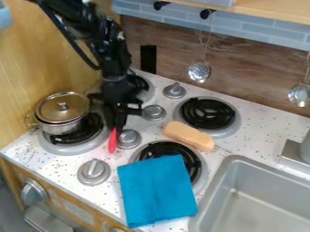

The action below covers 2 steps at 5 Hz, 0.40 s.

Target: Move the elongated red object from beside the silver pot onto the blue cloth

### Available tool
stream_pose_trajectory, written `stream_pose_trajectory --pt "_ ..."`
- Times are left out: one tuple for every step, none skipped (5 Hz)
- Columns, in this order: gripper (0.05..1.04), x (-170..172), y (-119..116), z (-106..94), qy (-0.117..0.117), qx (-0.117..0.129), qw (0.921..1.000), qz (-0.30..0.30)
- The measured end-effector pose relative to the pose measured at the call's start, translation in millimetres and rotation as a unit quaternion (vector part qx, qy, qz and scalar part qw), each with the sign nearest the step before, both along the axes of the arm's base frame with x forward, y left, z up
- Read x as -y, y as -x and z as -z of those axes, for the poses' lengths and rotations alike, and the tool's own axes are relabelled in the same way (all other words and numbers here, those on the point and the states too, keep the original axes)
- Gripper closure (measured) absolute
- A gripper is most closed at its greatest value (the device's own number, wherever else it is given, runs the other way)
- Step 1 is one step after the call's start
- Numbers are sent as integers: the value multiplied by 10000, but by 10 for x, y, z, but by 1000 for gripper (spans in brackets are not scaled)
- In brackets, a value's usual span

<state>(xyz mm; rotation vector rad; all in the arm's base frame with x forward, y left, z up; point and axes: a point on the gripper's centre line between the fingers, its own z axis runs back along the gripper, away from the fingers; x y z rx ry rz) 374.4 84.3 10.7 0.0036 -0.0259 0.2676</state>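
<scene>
The black gripper [117, 126] hangs pointing down at the left of the stove, between the lidded metal pot [62, 113] and the grey knobs. A slim red object [113, 140] is right at its lower end; whether it is held or only touched I cannot tell. To the right, a peach-orange oblong block [189, 135] lies between the two right burners. A folded blue cloth [157, 190] lies partly over the front right burner [195, 166]. The pot stands on the front left burner [91, 144].
Grey knobs stand at the middle of the stove, one [94, 172] near the front edge. The back right burner [207, 113] is uncovered. A grey sink [233, 170] and faucet [295, 152] are at the right. Metal utensils, including a ladle [200, 71], hang along the back wall.
</scene>
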Motion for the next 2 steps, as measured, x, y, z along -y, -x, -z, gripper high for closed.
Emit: stream_pose_trajectory --pt "964 38 6 -166 113 82 9999 46" --pt "965 60 19 -238 171 97 9998 91"
